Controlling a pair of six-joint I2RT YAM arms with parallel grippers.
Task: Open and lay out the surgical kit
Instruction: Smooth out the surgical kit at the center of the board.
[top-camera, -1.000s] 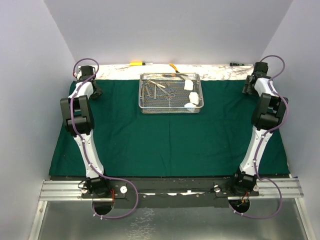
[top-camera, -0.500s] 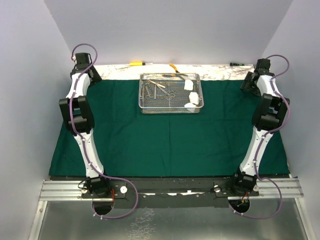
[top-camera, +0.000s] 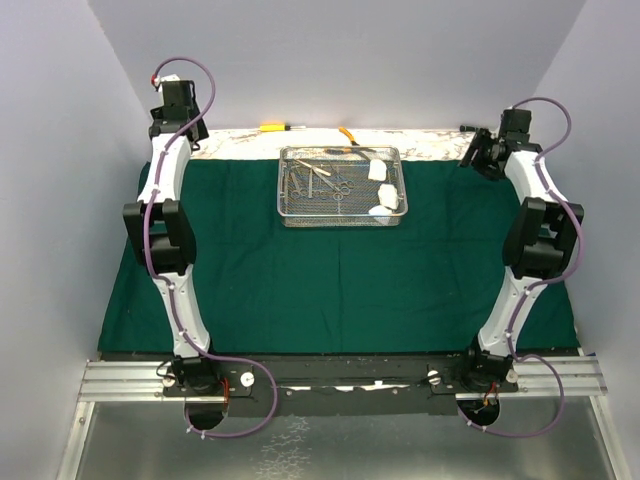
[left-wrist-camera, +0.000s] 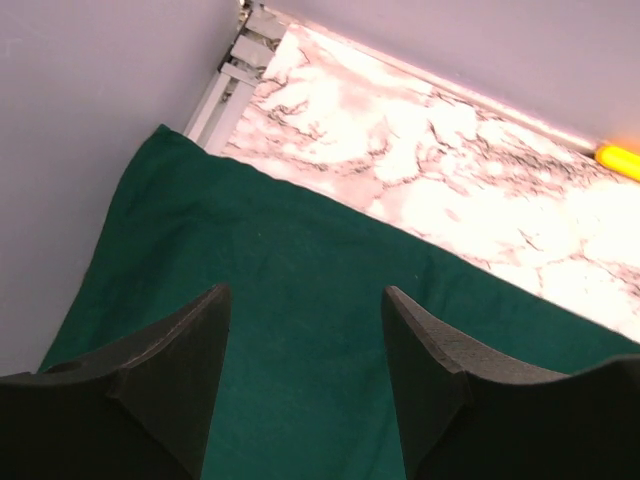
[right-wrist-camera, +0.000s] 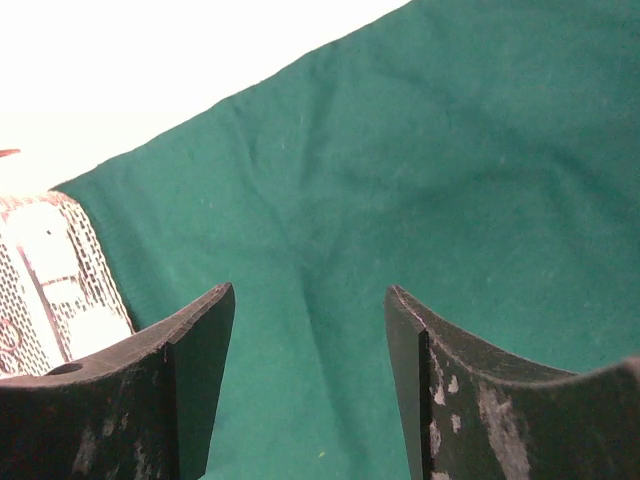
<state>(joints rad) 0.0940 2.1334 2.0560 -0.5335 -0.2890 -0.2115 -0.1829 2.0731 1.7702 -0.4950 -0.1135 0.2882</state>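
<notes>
The dark green cloth wrap (top-camera: 340, 270) lies spread flat over the table. The wire-mesh steel tray (top-camera: 342, 212) stands on its far middle, holding silver clamps (top-camera: 318, 180) and white gauze rolls (top-camera: 378, 172). My left gripper (top-camera: 180, 125) is raised above the cloth's far left corner (left-wrist-camera: 165, 135), open and empty (left-wrist-camera: 305, 300). My right gripper (top-camera: 478, 155) is raised above the cloth's far right part, open and empty (right-wrist-camera: 308, 300). The tray's edge with gauze shows at the left of the right wrist view (right-wrist-camera: 60, 290).
A yellow-handled screwdriver (top-camera: 272, 127) and yellow-handled pliers (top-camera: 345, 133) lie on the marble strip (top-camera: 440, 142) behind the cloth. Grey walls close in at left, right and back. The screwdriver's handle tip shows in the left wrist view (left-wrist-camera: 618, 158).
Both arms have lifted and stretched up from the cloth's far corners; the left gripper rose toward the back wall, the right moved up and inward. The cloth stays flat.
</notes>
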